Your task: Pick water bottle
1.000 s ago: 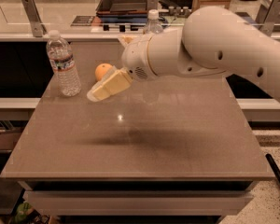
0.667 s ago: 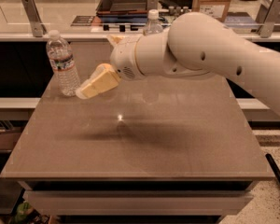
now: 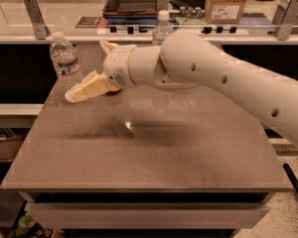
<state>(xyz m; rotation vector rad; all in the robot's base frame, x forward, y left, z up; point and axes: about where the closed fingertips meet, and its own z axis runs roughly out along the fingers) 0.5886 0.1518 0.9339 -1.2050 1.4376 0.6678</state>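
The water bottle [image 3: 65, 63] stands upright at the table's back left corner: clear ribbed plastic, white cap, narrow dark label band with red. My gripper [image 3: 89, 76] hovers just right of it, above the table. The gripper is open and empty. One yellowish finger [image 3: 85, 89] points down-left, with its tip close to the bottle's base. The other finger [image 3: 108, 46] sticks up behind the wrist. I cannot tell whether the lower finger touches the bottle.
A second bottle with a white cap [image 3: 162, 27] stands at the table's back edge, partly hidden by my arm. A bit of something orange [image 3: 114, 88] shows under the wrist. The brown table [image 3: 149, 152] ends in a counter with a box [image 3: 227, 3] and a tray behind.
My arm has moved a little left, bringing the gripper closer to the water bottle. The orange object is now mostly covered by the wrist.
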